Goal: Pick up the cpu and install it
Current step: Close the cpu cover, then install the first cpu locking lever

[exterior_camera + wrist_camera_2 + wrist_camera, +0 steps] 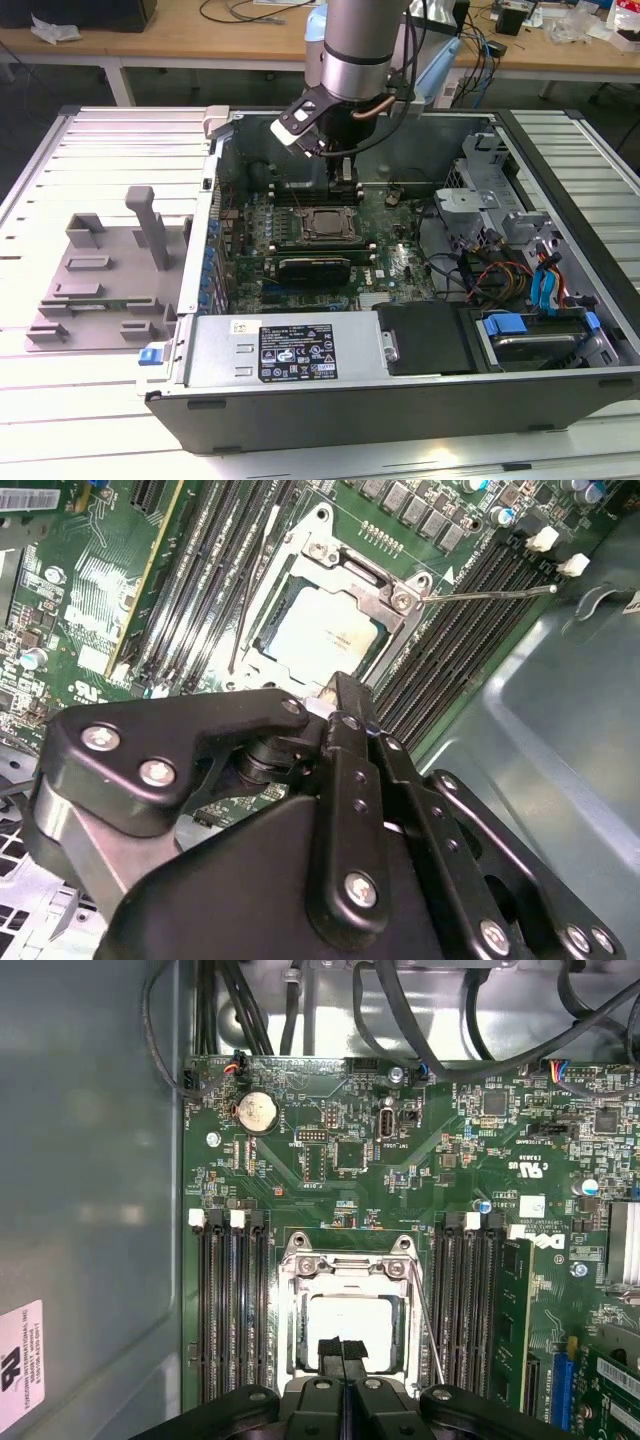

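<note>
While the jaws hang closed, gripping nothing, just above it, the cpu lies flat in its socket, memory slots either side; exterior view: card at socket's 6 o'clock.

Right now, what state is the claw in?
Claw: closed, fingers pressed together, nothing held; tips sit over the cpu lying in the motherboard socket.
</note>
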{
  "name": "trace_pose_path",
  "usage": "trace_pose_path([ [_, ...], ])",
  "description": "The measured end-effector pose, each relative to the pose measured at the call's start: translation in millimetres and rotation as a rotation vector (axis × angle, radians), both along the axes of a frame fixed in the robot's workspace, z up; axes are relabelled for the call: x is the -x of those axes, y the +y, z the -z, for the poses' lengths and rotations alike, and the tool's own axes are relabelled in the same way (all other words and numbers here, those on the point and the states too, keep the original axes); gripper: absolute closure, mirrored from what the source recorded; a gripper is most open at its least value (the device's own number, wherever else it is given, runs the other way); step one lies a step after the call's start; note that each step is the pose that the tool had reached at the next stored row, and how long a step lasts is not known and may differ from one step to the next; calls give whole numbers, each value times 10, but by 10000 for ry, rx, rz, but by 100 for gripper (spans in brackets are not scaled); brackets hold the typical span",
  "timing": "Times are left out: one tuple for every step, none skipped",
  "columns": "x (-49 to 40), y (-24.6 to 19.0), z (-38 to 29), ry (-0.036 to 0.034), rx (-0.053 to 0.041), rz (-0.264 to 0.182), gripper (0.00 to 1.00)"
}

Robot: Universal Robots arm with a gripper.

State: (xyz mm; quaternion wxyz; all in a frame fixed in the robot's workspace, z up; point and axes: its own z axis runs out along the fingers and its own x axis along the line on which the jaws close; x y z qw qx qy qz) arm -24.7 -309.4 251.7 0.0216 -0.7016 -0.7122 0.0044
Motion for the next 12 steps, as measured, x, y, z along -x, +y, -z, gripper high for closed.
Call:
trace_pose_path([
  [0, 0, -1, 1, 1, 0, 89],
  [0, 0, -1, 1, 0, 0, 89],
  [0, 0, -1, 1, 1, 0, 89],
  [0, 0, -2, 1, 1, 0, 89],
  [0, 0, -3, 1, 1, 0, 89],
  [0, 0, -3, 1, 1, 0, 89],
  [0, 0, -4, 1, 1, 0, 89],
  [0, 0, -4, 0, 1, -17, 89],
  [0, -1, -4, 1, 2, -104, 89],
  [0, -1, -4, 1, 2, -224, 89],
  [0, 0, -4, 1, 1, -397, 89],
  [0, 0, -4, 1, 1, -535, 89],
])
